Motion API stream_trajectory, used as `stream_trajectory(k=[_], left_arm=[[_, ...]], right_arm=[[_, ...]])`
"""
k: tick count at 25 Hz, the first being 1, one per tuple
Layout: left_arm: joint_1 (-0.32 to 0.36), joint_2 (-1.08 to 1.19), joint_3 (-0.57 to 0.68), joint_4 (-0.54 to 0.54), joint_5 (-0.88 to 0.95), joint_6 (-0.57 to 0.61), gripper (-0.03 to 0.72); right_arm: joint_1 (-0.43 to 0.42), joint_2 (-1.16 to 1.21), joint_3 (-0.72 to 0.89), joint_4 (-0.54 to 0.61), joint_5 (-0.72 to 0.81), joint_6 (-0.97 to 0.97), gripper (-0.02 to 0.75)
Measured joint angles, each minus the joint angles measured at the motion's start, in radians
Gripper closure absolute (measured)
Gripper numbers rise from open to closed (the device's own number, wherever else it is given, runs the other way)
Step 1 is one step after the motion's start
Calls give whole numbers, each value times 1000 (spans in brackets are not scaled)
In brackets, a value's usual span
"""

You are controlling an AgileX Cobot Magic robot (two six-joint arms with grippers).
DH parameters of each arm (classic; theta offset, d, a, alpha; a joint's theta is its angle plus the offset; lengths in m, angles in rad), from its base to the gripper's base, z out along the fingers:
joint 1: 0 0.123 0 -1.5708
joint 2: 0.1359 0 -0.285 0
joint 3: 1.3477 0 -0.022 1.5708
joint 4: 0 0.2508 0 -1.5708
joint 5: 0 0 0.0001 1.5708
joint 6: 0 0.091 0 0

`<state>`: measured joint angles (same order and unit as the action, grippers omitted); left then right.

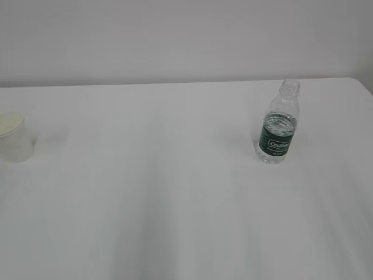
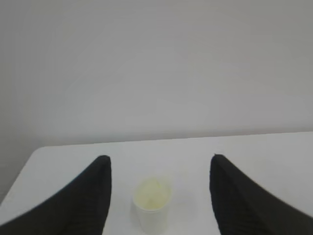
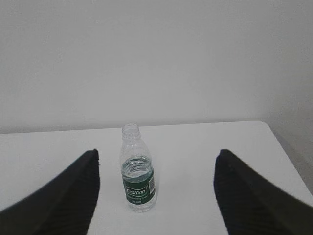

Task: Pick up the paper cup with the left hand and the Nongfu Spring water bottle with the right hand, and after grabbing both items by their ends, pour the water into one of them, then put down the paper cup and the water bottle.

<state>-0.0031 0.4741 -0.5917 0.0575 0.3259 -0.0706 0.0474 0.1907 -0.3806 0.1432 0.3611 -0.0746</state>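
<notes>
while both stand apart on table [image 1: 175, 204] | cup [image 2: 153, 203], bottle [image 3: 138, 174] unblocked | both pincers spread, empty

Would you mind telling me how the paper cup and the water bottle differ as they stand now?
The paper cup is short, opaque and cream-white; the water bottle is taller, clear and ribbed, with a dark green label. The cup stands at the table's far left, the bottle toward the right. Both stand upright, open-topped and untouched.
</notes>
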Motion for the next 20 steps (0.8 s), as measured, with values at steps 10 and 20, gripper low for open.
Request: stream_trajectory(k=[10, 20], left_arm=[[0, 43, 119, 23, -214, 1, 237], [0, 63, 140, 22, -216, 1, 237]], right_arm=[[0, 140, 0, -11, -88, -32, 184], [0, 267, 0, -11, -229, -38, 184]])
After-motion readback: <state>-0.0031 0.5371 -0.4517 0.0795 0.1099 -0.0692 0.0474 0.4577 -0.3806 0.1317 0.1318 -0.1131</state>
